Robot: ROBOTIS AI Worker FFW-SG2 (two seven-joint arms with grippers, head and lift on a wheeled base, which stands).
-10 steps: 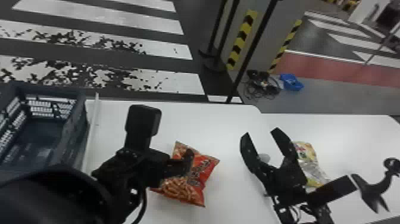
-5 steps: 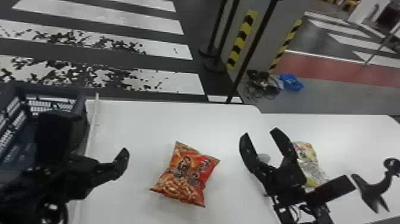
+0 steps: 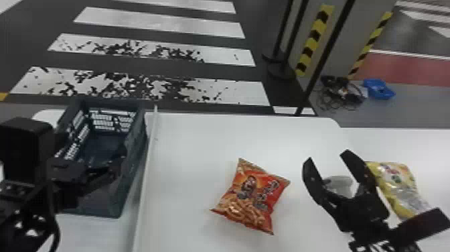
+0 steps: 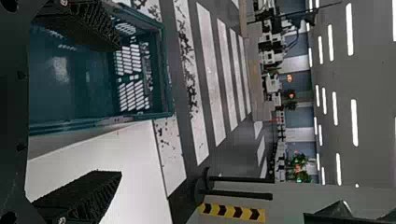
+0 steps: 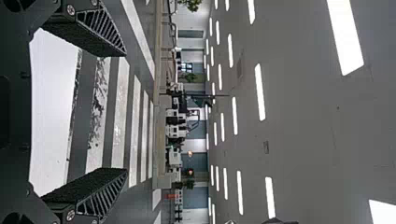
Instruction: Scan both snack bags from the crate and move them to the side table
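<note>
The red snack bag [image 3: 251, 197] lies face up on the white table [image 3: 201, 140]. My left gripper [image 3: 107, 171] hangs over the near right part of the dark crate [image 3: 134, 161]. In the left wrist view the left gripper [image 4: 117, 111] stands open, with the crate [image 4: 93, 123] beyond its fingers. Right of the red bag is my right gripper [image 3: 327, 157], its fingers spread; the right gripper [image 5: 125, 112] is also open in its wrist view. Partly behind it in the head view, the yellow snack bag [image 3: 398, 187] lies on the right-hand table [image 3: 435, 147].
A grey rounded object [image 3: 340, 186] appears between the right fingers in the head view; I cannot tell its height. A thin raised strip [image 3: 147, 150] runs between crate and red bag. Beyond the tables stand dark posts [image 3: 309, 80], with a blue bin [image 3: 378, 88] on the floor.
The left gripper has moved left from over the red bag to the crate, while the bag stayed put. The head view has turned left. My right arm seems to have kept still.
</note>
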